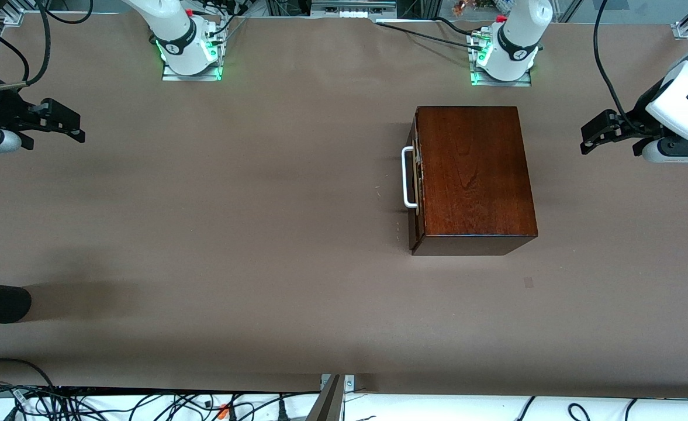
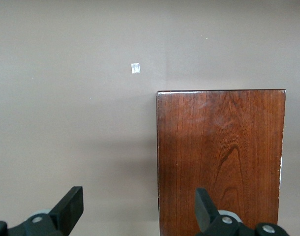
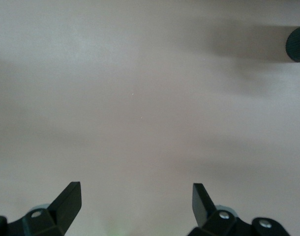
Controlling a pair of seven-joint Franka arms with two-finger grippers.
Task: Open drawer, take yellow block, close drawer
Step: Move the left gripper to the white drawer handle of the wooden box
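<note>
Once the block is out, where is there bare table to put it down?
Widest bare patch: in front of the drawer handle, running toward the right gripper. Another strip lies nearer the camera than the wooden box. Tighter between box and left gripper. Both grippers wait, open.

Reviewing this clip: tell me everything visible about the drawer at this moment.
The drawer is shut, flush in its glossy reddish-brown wooden box, so its tray and contents are hidden. Only its dark front, with a strip of pale wood, and the white U-shaped bar handle show, facing the right arm's end of the table. The box sits flat on the brown table, toward the left arm's end. Nothing touches the drawer; the left hand and right hand are both open and away from it.
</note>
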